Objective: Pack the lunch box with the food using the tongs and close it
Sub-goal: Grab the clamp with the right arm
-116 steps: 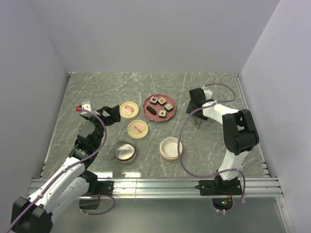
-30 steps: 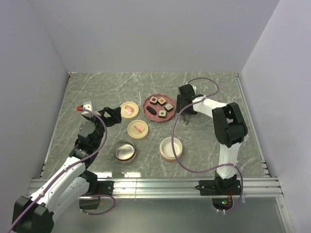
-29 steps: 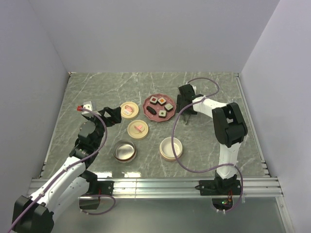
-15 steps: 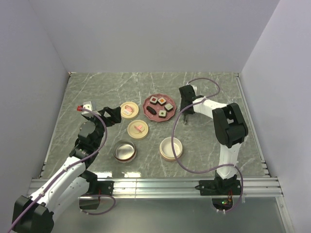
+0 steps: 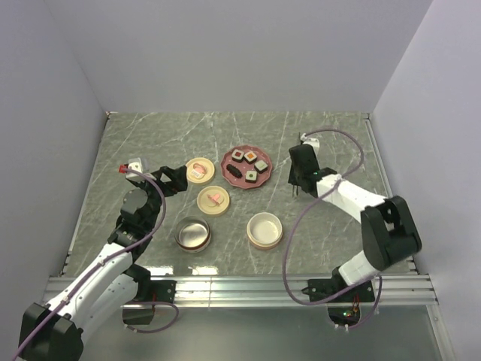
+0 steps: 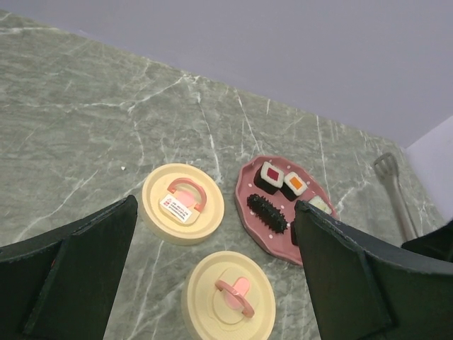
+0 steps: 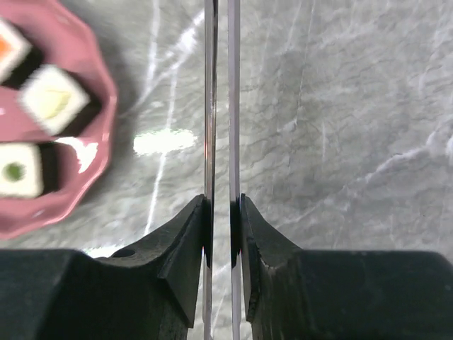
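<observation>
The food point(image 5: 250, 156) lies on a pink plate point(image 5: 228, 160): several dark-sided cubes with coloured tops and one all-dark piece point(image 5: 234, 172). My right gripper point(image 5: 298, 179) hangs just right of the plate, shut on the tongs point(image 7: 211, 85), whose two slim arms run between its fingers point(image 7: 187, 241). The tongs point(image 6: 398, 195) also show at the right of the left wrist view. The lunch box parts lie in front and to the left: a cream round box point(image 5: 264, 229), a metal bowl point(image 5: 193, 233) and two cream lids point(image 5: 200, 170) point(image 5: 213, 199). My left gripper point(image 5: 174, 180) stands open left of the lids, holding nothing.
Walls close the table in at the back and both sides. A purple cable point(image 5: 331, 135) loops over the right arm. The plate's rim point(image 7: 105, 142) and three cubes point(image 7: 53, 99) point(image 7: 14, 170) lie left of the tongs in the right wrist view.
The right gripper has shut on the tongs and shifted a little right, its arm swinging out to the right. The left arm has not moved.
</observation>
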Controlling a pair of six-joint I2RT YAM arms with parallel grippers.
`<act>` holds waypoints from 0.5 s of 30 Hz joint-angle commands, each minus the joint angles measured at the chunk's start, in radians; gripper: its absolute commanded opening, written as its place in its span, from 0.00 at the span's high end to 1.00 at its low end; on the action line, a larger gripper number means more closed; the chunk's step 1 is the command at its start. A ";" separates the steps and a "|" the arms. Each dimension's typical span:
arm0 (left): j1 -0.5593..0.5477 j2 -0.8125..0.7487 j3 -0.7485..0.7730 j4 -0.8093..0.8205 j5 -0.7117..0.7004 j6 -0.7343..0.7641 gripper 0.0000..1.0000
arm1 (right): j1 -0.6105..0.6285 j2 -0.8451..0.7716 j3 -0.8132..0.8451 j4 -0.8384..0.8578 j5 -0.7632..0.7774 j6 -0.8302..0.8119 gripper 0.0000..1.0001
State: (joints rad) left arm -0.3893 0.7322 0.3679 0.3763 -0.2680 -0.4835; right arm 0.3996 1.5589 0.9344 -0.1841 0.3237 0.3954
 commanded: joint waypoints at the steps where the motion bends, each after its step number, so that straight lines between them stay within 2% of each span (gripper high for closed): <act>1: 0.004 0.006 -0.003 0.042 -0.014 0.006 0.01 | 0.021 -0.112 -0.064 0.093 0.026 0.002 0.70; 8: 0.006 0.001 -0.006 0.047 -0.010 0.014 0.00 | 0.059 -0.333 -0.195 0.225 -0.044 -0.027 0.70; 15: 0.006 -0.025 -0.035 0.068 0.018 0.010 0.01 | 0.079 -0.522 -0.246 0.230 -0.098 -0.040 0.73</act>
State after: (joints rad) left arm -0.3874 0.7258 0.3470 0.3923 -0.2665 -0.4831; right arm 0.4694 1.1328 0.7063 -0.0292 0.2630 0.3702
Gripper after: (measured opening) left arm 0.995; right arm 0.300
